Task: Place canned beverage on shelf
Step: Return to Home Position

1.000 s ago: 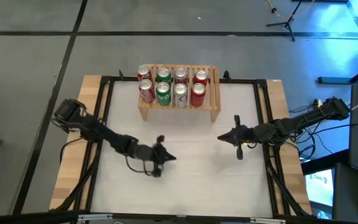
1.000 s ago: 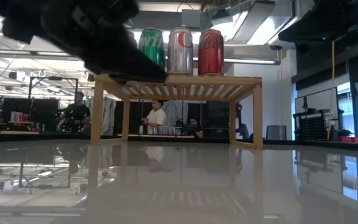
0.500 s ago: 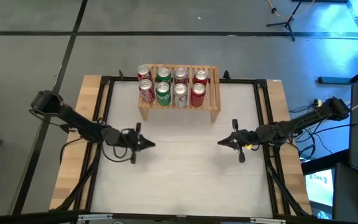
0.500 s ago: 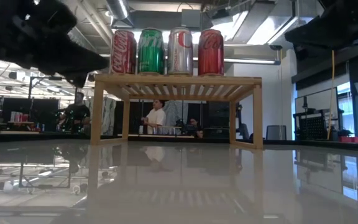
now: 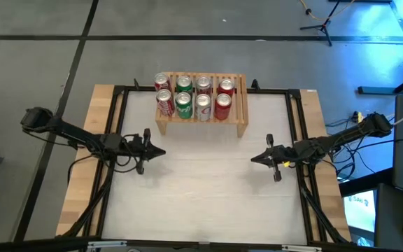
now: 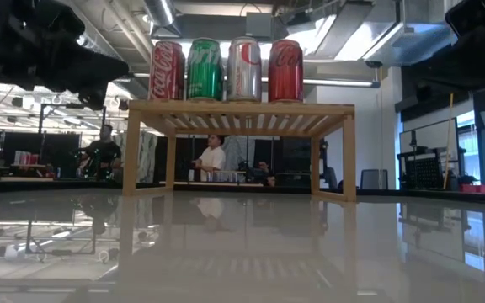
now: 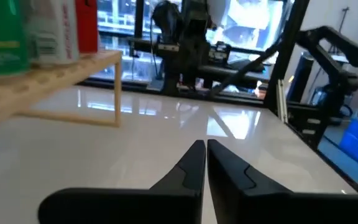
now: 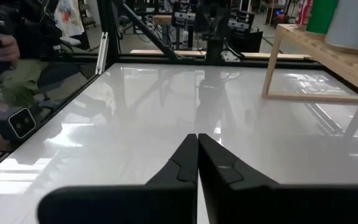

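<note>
The light-wood shelf point(image 5: 241, 105) stands at the table's far middle. Several cans stand on its slatted top in two rows, red, green and silver point(image 5: 184, 105); the low view shows a red can point(image 6: 167, 71), a green one, a silver one and another red one in the front row. My left gripper point(image 5: 161, 150) is shut and empty above the table's left side, also seen in its wrist view point(image 7: 205, 149). My right gripper point(image 5: 253, 159) is shut and empty above the table's right side, also seen in its wrist view point(image 8: 197, 142).
A black frame point(image 5: 117, 105) borders the white table top point(image 5: 208, 196). The room behind the table holds people and equipment point(image 6: 213, 160). The other arm stands far off in each wrist view point(image 7: 179, 43).
My left gripper has drawn back from the table's middle toward the left edge and a little toward the far edge, staying shut. My right gripper has shifted slightly toward the right edge. The cans and shelf have kept still.
</note>
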`<act>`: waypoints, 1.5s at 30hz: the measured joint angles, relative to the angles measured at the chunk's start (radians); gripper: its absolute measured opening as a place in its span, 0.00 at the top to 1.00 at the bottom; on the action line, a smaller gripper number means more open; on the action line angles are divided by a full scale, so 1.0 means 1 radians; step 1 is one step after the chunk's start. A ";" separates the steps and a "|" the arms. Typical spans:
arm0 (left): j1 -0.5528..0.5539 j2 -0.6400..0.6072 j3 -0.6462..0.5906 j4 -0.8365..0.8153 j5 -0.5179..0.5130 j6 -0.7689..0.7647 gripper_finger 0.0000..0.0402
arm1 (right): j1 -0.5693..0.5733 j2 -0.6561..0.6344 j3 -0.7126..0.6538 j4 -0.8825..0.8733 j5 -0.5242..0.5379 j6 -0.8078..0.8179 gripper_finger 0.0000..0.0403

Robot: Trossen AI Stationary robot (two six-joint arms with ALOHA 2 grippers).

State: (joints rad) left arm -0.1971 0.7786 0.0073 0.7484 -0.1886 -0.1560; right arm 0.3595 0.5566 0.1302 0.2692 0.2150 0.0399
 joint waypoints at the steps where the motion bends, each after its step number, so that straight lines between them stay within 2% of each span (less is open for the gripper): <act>1: 0.006 -0.017 0.001 -0.018 -0.001 0.001 0.97 | 0.000 -0.021 -0.006 -0.012 0.000 0.000 0.98; 8: 0.041 -0.129 0.000 -0.128 0.051 -0.021 0.97 | 0.000 -0.202 -0.035 -0.166 0.014 0.005 0.98; 17: 0.065 -0.297 0.000 -0.282 0.015 -0.020 0.97 | 0.000 -0.407 -0.036 -0.347 0.003 0.014 0.98; 22: 0.066 -0.436 0.000 -0.397 0.019 0.005 0.97 | -0.001 -0.475 -0.082 -0.335 -0.001 0.034 0.98; 31: 0.067 -0.770 0.002 -0.707 -0.024 0.003 0.97 | 0.000 -0.480 -0.086 -0.322 -0.021 0.034 0.98; 35: 0.068 -0.777 0.033 -0.743 0.022 0.010 0.97 | 0.000 -0.479 -0.086 -0.322 -0.016 0.034 0.98; 40: 0.069 -0.776 0.037 -0.806 -0.034 -0.027 0.97 | 0.000 -0.476 -0.087 -0.322 -0.016 0.034 0.98; 45: 0.068 -0.776 0.017 -0.752 0.004 -0.047 0.97 | 0.000 -0.476 -0.087 -0.321 -0.016 0.034 0.98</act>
State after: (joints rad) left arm -0.1287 0.0024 0.0239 -0.0034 -0.1851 -0.2026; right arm 0.3595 0.0807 0.0433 -0.0521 0.1993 0.0738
